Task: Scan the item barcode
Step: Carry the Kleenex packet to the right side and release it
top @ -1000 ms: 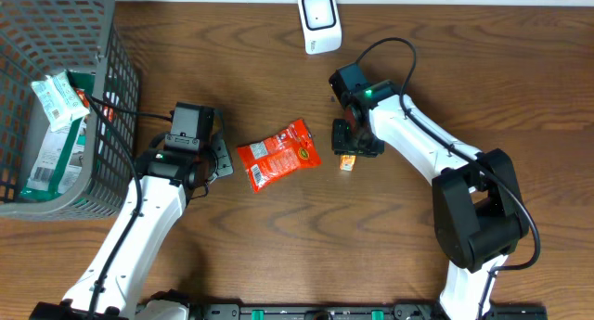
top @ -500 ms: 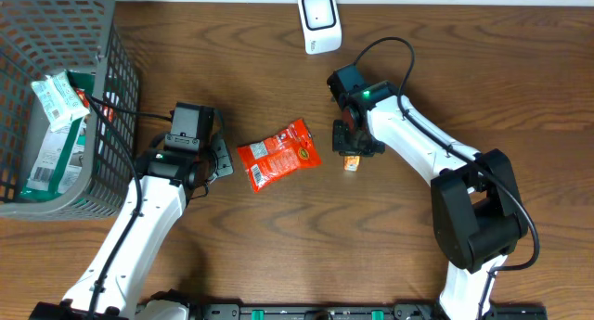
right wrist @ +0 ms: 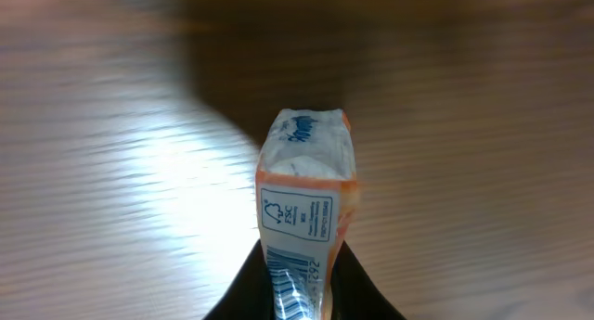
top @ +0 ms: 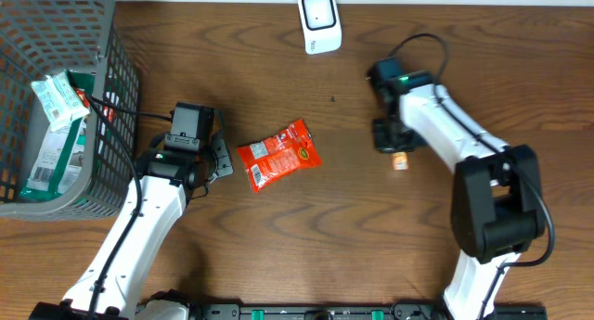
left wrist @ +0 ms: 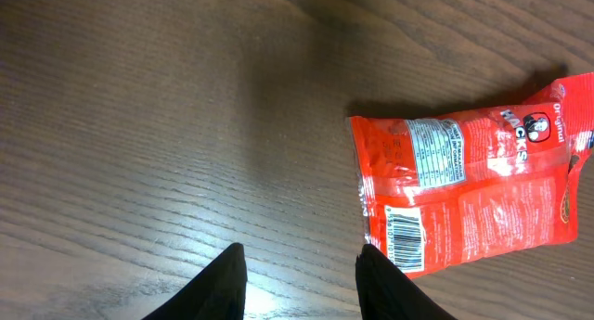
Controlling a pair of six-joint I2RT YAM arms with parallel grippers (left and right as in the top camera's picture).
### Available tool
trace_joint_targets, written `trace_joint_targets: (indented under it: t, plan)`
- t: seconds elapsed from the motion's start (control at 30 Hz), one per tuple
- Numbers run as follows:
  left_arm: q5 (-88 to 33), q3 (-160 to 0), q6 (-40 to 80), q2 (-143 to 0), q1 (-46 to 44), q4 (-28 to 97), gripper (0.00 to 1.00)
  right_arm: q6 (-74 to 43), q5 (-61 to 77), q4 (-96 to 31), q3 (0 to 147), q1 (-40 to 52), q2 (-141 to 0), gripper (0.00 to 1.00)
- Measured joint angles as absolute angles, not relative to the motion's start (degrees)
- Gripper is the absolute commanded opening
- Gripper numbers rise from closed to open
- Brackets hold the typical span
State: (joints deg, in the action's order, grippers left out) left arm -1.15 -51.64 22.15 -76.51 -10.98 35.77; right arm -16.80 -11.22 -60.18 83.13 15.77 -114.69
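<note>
Your right gripper (right wrist: 302, 297) is pinched tight on a small orange-and-white packet (right wrist: 304, 204). The wrist view shows the packet standing up from between the two fingers, with a printed barcode on the face just above them. From overhead, that packet sits right of the table's middle, below and to the right of the white scanner (top: 318, 21) and well apart from it.

Your left gripper (left wrist: 302, 278) has its fingers apart with only bare wood between them. A red snack bag (left wrist: 469, 185) lies flat on the table (top: 278, 246) just beside it, untouched, with its barcode facing up near the corner closest to the fingers.

The grey mesh basket (top: 121, 107) stands at the far left corner, next to your left arm. Inside it you can see a green-and-white pack (top: 58, 97) lying on top, and a larger flat pack (top: 51, 162) lying below it. A bit of red shows beside the upper pack, but you cannot tell what it belongs to
</note>
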Motion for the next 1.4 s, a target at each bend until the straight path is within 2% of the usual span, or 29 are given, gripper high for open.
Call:
trace_joint_targets:
  t: [0.23, 0.4, 0.73, 0.87, 1.17, 1.4]
  plan:
    - [-1.15, -51.64, 22.15, -76.51, -10.98, 35.77, 0.41, -8.23, -7.7, -59.75, 83.15, 5.28, -114.69, 0.11]
    - [-1.15, -51.64, 22.15, -76.51, -10.98, 35.77, 0.41, -0.89, -3.29, -58.81, 83.15, -0.45, -114.69, 0.08]
    - [-1.15, -51.64, 22.15, -76.51, -10.98, 35.77, 0.42, 4.91, -1.43, -58.33, 83.15, -4.6, -114.69, 0.12]
    - [-1.15, -51.64, 22.17, -76.51, -10.98, 35.77, 0.48, 5.8, -1.41, -58.41, 83.15, -4.6, -114.69, 0.27]
    - [-1.15, -51.64, 22.02, -76.51, -10.98, 35.77, 0.52, 6.7, -1.26, -58.92, 83.15, -4.6, -114.69, 0.59]
    - [-1.15, -51.64, 22.02, -76.51, -10.98, 35.77, 0.53, 6.68, -1.26, -59.37, 83.15, -4.6, -114.69, 0.64]
